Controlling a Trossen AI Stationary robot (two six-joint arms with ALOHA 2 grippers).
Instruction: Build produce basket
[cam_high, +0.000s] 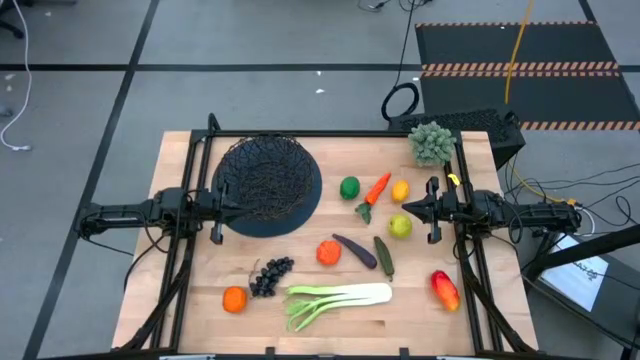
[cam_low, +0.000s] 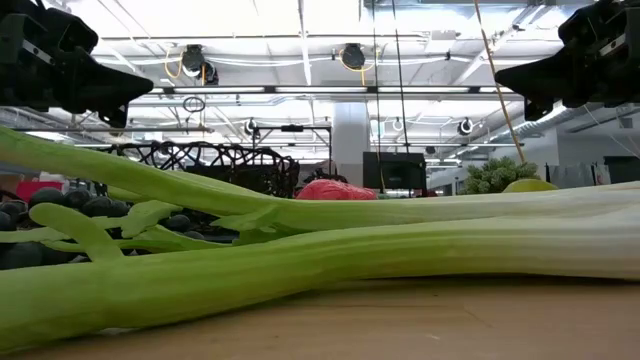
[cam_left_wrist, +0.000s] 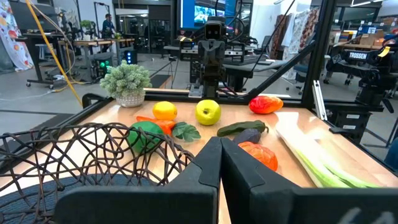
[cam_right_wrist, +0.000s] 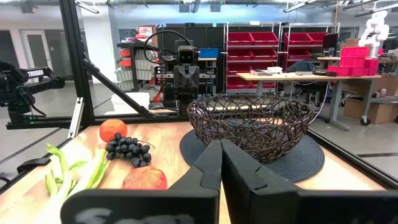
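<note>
Wire mesh forms the round black basket (cam_high: 265, 180), which sits on a dark circular mat (cam_high: 300, 212) on the wooden table (cam_high: 180, 170). From above, eleven produce pieces lie outside the basket: one orange, one lumpy red-orange piece, one green apple (cam_high: 349, 187), carrot (cam_high: 376, 190), lemon (cam_high: 400, 191), yellow-green apple (cam_high: 400, 226), eggplant (cam_high: 354, 250), cucumber (cam_high: 384, 256), mango (cam_high: 445, 290), grapes (cam_high: 270, 275) and leafy stalk (cam_high: 335, 298). A frilly grey-green clump (cam_high: 431, 142) stands beyond the lemon. The left gripper (cam_high: 236, 205) hangs pinched shut beside the basket; the right gripper (cam_high: 408, 209) is closed, empty, near the yellow-green apple.

At table height, the smooth stalk fills the foreground, hiding most of the basket.

Both wrist views show fingers pressed together.
</note>
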